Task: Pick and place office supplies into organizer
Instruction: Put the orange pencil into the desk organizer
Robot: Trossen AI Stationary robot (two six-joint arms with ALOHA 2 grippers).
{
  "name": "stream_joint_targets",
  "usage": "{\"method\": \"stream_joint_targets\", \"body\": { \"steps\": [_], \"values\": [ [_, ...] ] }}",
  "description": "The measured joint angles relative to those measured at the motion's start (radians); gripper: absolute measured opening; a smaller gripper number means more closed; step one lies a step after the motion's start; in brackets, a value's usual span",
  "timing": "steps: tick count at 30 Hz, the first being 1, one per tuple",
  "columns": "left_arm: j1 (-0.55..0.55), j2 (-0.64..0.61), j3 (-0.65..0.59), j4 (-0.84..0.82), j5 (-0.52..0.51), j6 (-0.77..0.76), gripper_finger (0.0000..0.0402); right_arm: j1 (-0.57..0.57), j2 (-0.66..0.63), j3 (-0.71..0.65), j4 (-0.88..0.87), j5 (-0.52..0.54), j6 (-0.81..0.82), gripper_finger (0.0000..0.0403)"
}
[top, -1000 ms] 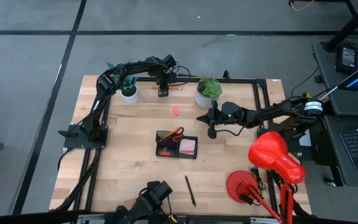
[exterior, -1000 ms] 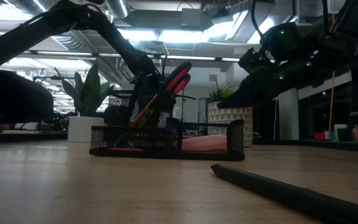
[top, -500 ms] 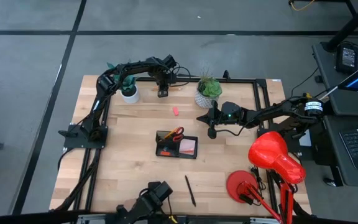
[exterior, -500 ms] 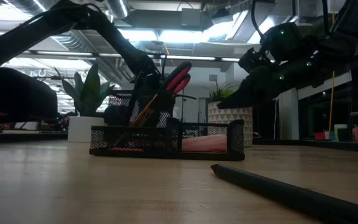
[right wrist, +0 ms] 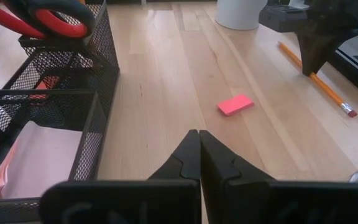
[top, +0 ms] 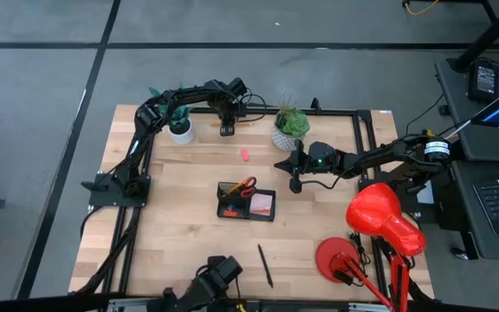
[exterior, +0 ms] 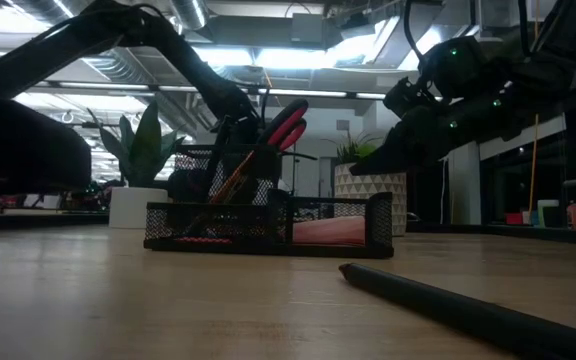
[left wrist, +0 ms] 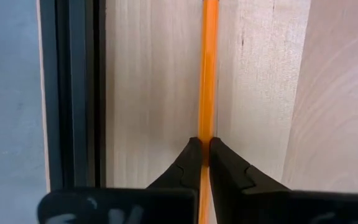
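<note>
The black mesh organizer (top: 246, 202) stands mid-table, with red-handled scissors (right wrist: 48, 15) upright in one compartment and a pink sticky-note block (right wrist: 36, 163) in another. An orange pencil (left wrist: 207, 68) lies along the far edge. My left gripper (top: 227, 130) is shut on it. A pink eraser (right wrist: 235, 104) lies on the wood between the pencil and the organizer. A dark pen (top: 265, 264) lies near the front edge. My right gripper (top: 294, 185) is shut and empty, right of the organizer and above the table. My left gripper pinches the orange pencil's shaft (left wrist: 206, 127) between its two fingertips, about midway along its length. The fingers come from above, pointing down, and lie across the pencil. In the right wrist view the pencil (right wrist: 319, 81) lies on the wood.
Two potted plants in white pots (top: 180, 128) (top: 289, 130) stand at the far edge on either side of the left gripper. A red desk lamp (top: 379, 221) stands at the front right. A black frame rail (left wrist: 76, 93) runs close beside the pencil.
</note>
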Motion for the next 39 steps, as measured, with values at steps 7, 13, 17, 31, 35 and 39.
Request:
{"method": "stream_joint_targets", "body": {
  "steps": [7, 13, 17, 31, 35, 39],
  "values": [
    [-0.007, -0.021, -0.002, -0.009, -0.007, 0.000, 0.0005, 0.000, 0.000, 0.000, -0.014, 0.000, 0.002, 0.0000],
    [-0.007, -0.062, -0.011, -0.060, -0.009, 0.000, 0.0004, 0.000, 0.000, 0.000, -0.021, 0.000, 0.002, 0.0000],
    [-0.009, -0.092, -0.012, -0.107, 0.001, 0.008, 0.0002, 0.000, 0.000, 0.000, -0.022, 0.000, 0.002, 0.0000],
    [-0.018, -0.104, -0.008, -0.128, 0.005, 0.025, 0.0000, 0.000, 0.000, 0.000, -0.041, 0.000, -0.001, 0.0000],
    [-0.018, -0.105, -0.007, -0.128, 0.003, 0.026, 0.0001, 0.000, 0.000, 0.000, -0.041, 0.000, -0.006, 0.0000],
    [-0.018, -0.106, -0.006, -0.128, -0.001, 0.026, 0.0001, 0.000, 0.000, 0.000, -0.041, 0.000, -0.013, 0.0000]
  ]
}}
